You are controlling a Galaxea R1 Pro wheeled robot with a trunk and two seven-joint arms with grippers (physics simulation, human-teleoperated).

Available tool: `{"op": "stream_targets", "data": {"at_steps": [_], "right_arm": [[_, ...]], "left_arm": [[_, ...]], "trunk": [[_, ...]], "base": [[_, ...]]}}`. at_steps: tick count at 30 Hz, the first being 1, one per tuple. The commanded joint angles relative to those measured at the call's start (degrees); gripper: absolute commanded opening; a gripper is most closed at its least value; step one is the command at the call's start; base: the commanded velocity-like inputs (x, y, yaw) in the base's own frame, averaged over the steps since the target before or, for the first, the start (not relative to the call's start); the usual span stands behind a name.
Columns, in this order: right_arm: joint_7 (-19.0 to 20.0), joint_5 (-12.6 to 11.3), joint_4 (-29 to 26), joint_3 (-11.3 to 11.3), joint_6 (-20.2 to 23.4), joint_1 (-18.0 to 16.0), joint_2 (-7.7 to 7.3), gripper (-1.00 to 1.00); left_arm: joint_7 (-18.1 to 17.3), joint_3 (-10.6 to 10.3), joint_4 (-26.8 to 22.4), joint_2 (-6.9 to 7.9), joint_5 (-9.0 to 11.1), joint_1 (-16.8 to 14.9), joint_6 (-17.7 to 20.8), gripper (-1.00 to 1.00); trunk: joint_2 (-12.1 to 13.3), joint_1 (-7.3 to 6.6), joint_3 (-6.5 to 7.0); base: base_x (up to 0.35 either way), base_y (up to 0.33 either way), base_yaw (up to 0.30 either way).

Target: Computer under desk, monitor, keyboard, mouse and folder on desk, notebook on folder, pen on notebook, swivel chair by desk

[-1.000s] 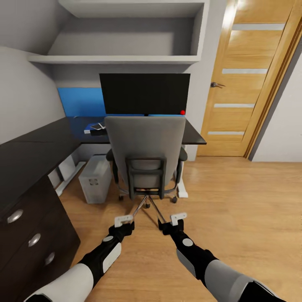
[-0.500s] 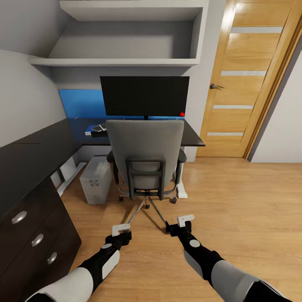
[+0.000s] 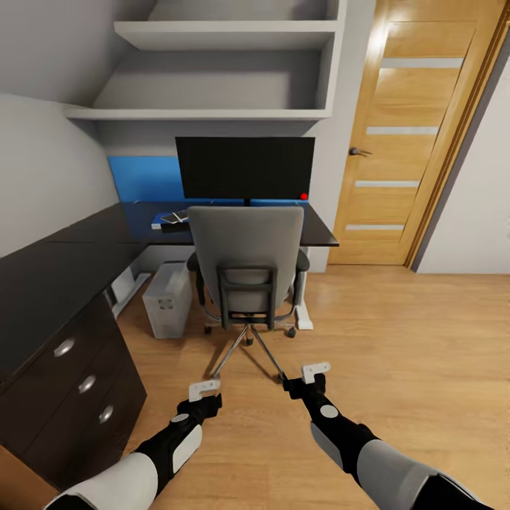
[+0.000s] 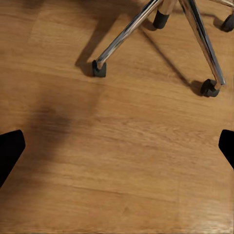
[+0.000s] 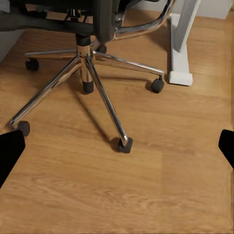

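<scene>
The grey swivel chair (image 3: 246,258) stands at the black L-shaped desk (image 3: 64,265) with its back toward me. Its chrome star base (image 5: 90,73) and castors (image 4: 99,68) lie just beyond both grippers. The black monitor (image 3: 245,168) stands on the desk behind the chair. The light grey computer (image 3: 168,299) sits on the floor under the desk. Small items (image 3: 168,220) lie on the desk left of the chair back, too small to name. The chair back hides the seat and the folder. My left gripper (image 3: 204,388) and right gripper (image 3: 315,370) hang open over bare floor.
A black drawer unit (image 3: 78,382) with silver knobs stands close on my left. The oak door (image 3: 397,142) is at the back right, with open wood floor (image 3: 397,333) before it. Grey shelves (image 3: 212,71) and a blue wall panel (image 3: 142,177) back the desk. A white desk leg (image 5: 183,44) stands beside the chair.
The whole view has pulled back, so the chair and desk look smaller and farther off. Both grippers sit a little farther apart and now hang short of the chair's base.
</scene>
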Motion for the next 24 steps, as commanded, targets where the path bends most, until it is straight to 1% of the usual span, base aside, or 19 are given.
{"op": "stream_targets", "data": {"at_steps": [1, 2, 4, 5, 6, 8, 9, 10, 13, 15, 16, 17, 18, 21, 23, 24], "right_arm": [[-0.42, -0.43, 0.5, 0.49, -0.21, -0.03, -0.01, 1.0], [-0.46, -0.65, 0.98, 0.46, -0.21, -0.02, -0.02, 1.0], [-0.48, -1.23, 1.46, 0.43, -0.21, -0.01, -0.04, 1.0], [-0.46, -2.26, 2.1, 0.41, -0.21, -0.01, -0.06, 1.0], [-0.45, -2.91, 2.53, 0.42, -0.21, -0.01, -0.07, 1.0], [-0.35, -5.8, 4.66, 0.44, -0.32, 0.0, -0.12, 1.0], [-0.33, -6.43, 5.16, 0.47, -0.35, 0.0, -0.13, 1.0], [-0.3, -8.31, 6.64, 0.52, -0.48, 0.0, -0.11, 1.0], [-0.35, -8.99, 7.23, 0.54, -0.52, 0.06, -0.14, 1.0], [-0.37, -9.2, 8.32, 0.51, -2.44, 1.93, -0.2, 1.0], [-0.37, -9.28, 9.18, 0.5, -4.12, 3.33, -0.31, 1.0], [-0.25, -9.54, 13.05, 0.52, -8.15, 7.26, -0.69, 1.0], [-0.22, -9.58, 14.18, 0.53, -9.33, 8.19, -0.76, 1.0], [-0.18, -9.63, 15.7, 0.5, -11.57, 10.18, -0.86, 1.0], [-0.17, -9.64, 16.14, 0.48, -12.35, 12.16, -0.94, 1.0], [-0.17, -9.64, 16.2, 0.47, -12.46, 12.61, -0.96, 1.0]], "left_arm": [[0.33, -0.5, 2.06, 0.01, 0.9, -0.06, -0.31, 1.0], [0.25, -0.49, 3.74, 0.0, 1.65, -0.08, -0.36, 1.0], [0.18, -0.49, 5.18, -0.03, 2.53, -0.09, -0.4, 1.0], [0.13, -0.5, 6.38, -0.05, 3.22, -0.1, -0.41, 1.0], [0.11, -0.5, 6.99, -0.05, 3.48, -0.11, -0.43, 1.0], [0.07, -0.5, 9.86, -0.21, 4.08, -0.11, -0.43, 1.0], [0.05, -0.5, 10.62, -0.23, 4.17, -0.11, -0.4, 1.0], [-0.06, -0.34, 13.41, -0.21, 4.48, -0.12, -0.38, 1.0], [-0.11, -0.17, 14.35, 0.06, 4.61, 0.11, -0.39, 1.0], [-0.04, -0.16, 14.57, 0.3, 4.61, 1.82, -0.45, 1.0], [-0.01, -0.16, 14.66, 0.42, 4.6, 3.11, -0.58, 1.0], [0.11, -0.15, 14.77, 0.62, 4.59, 6.21, -3.22, 1.0], [0.18, -0.15, 14.78, 0.65, 4.59, 7.2, -4.7, 1.0], [0.27, -0.2, 14.8, 0.65, 4.55, 9.64, -7.82, 1.0], [0.29, -0.2, 14.8, 0.64, 4.54, 10.86, -8.78, 1.0], [0.3, -0.18, 14.8, 0.66, 4.56, 11.58, -9.15, 1.0]], "trunk": [[0.39, -0.27, 0.22], [0.79, -0.49, 0.48], [1.6, -0.93, 0.97], [2.0, -1.15, 1.18], [2.4, -1.37, 1.39], [3.2, -1.81, 1.78], [3.6, -2.03, 1.97], [4.0, -2.25, 2.15], [5.21, -2.91, 2.69], [6.01, -3.34, 3.05], [6.41, -3.56, 3.23], [6.81, -3.78, 3.41], [7.21, -4.0, 3.59], [8.41, -4.66, 4.13], [9.22, -5.1, 4.49], [9.62, -5.32, 4.67]], "base": [[-0.341, 0.0, 0.0], [-0.341, 0.0, 0.0], [-0.341, 0.0, 0.0], [-0.341, 0.0, 0.0], [-0.341, 0.0, 0.0], [-0.257, 0.0, 0.0], [-0.166, 0.0, 0.0], [-0.055, 0.0, 0.0], [-0.025, 0.0, 0.0], [-0.01, 0.0, 0.0], [-0.006, 0.0, 0.0], [-0.002, 0.0, 0.0], [0.0, 0.0, 0.0], [0.0, 0.0, 0.0], [0.0, 0.0, 0.0], [0.0, 0.0, 0.0]]}}
